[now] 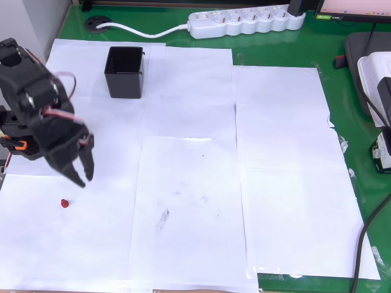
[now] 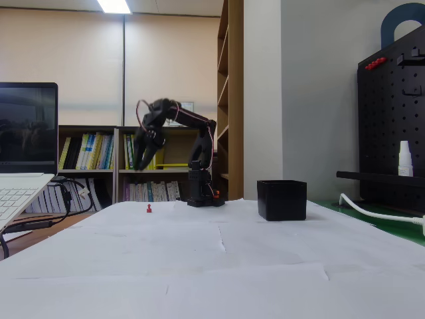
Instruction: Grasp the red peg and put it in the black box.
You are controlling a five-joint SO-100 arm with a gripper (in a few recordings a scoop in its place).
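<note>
Beige wall [image 2: 86,66] — bookshelves [image 2: 99,163]

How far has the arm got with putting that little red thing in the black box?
Nothing looks finished yet. The red peg lies on the white paper, untouched, and the black box looks empty from above. In hand: the gripper hangs open above the paper, near the peg, holding nothing. Left to do: come down on the peg, grip it, carry it to the box and drop it in.

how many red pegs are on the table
1. The red peg lies on the white paper near the overhead view's lower left, just below the claw, far from the black box.
</note>
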